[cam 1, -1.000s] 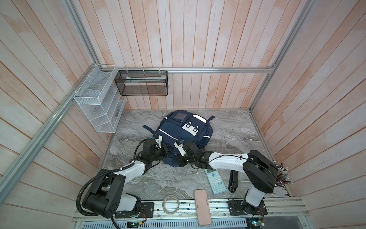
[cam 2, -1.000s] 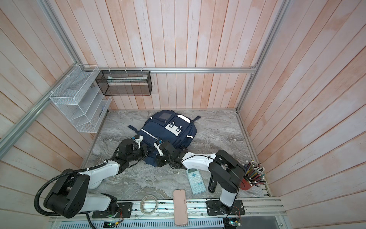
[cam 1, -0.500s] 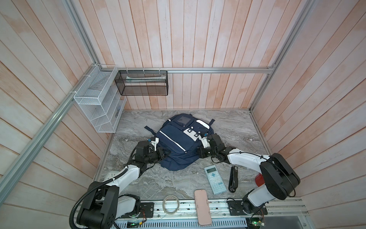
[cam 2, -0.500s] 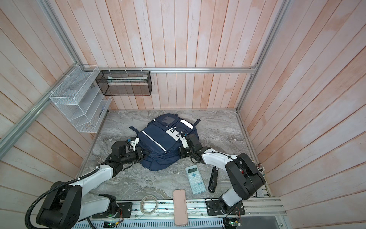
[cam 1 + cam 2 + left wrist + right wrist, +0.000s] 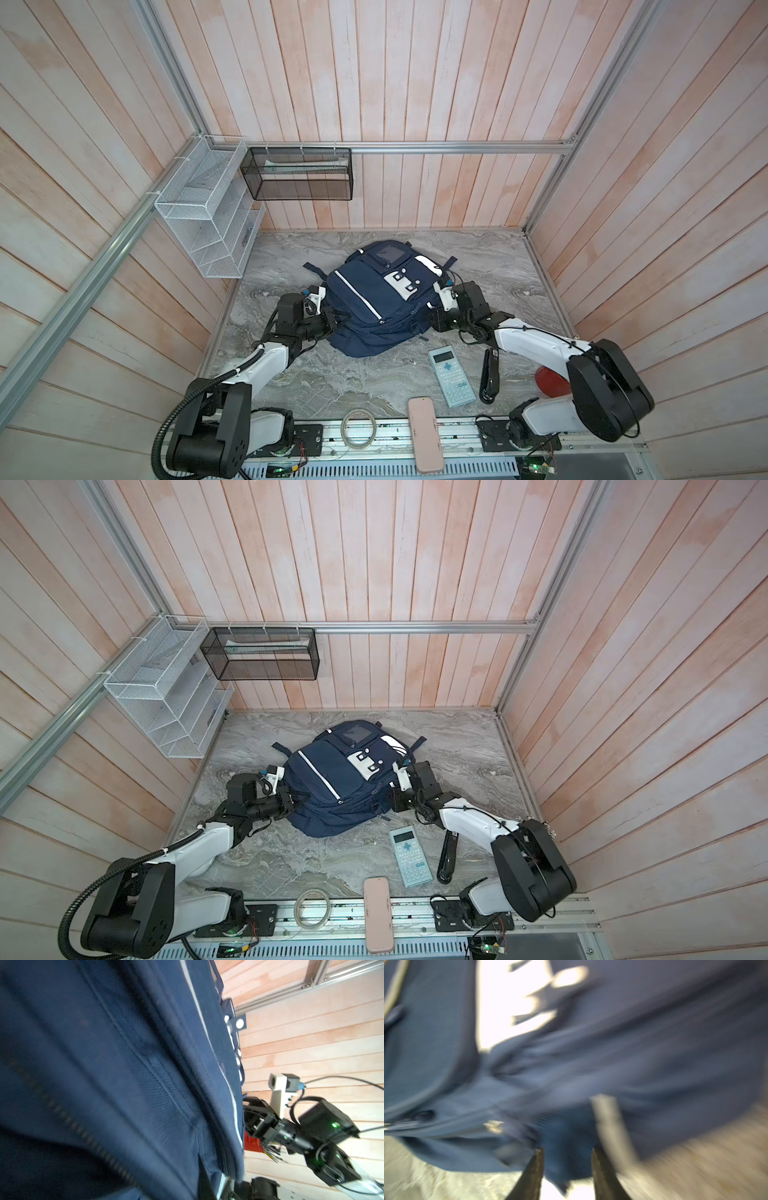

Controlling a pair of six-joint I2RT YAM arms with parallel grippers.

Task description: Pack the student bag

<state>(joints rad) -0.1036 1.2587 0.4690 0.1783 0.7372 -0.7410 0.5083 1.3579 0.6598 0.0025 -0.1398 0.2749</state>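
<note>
Navy-blue cloth takes up most of both wrist views. The student bag (image 5: 374,307) lies flat in the middle of the marble tabletop (image 5: 291,257), its front pockets and white patches facing up. Every zip that shows in both top views looks drawn shut, and no compartment gapes.

The left gripper (image 5: 334,323) sits against the bag's left flank. Its jaws are buried behind cloth and the arm, so I cannot tell whether they are apart or pinching anything. The right gripper (image 5: 566,1153) is just beside the bag's right flank. In the right wrist view its two fingers stand apart, with blurred fabric beyond the tips and nothing clamped between them.

The loose supplies all lie outside the bag, on the robot's side of it:
- a pale-green calculator (image 5: 451,376) is nearest;
- a black stapler (image 5: 489,376) lies just beside the calculator;
- a red container (image 5: 550,382) sits beyond the stapler, half hidden by the right arm;
- a pink oblong case (image 5: 424,434) and a ring of clear tape (image 5: 358,428) lie farther off, on the front rail.

By my reading, packing proper has not begun; at most the bag has been laid where both arms can reach it. What remains is nearly everything: a compartment unzipped and held wide, each item carried in, and the zip run shut.
</note>
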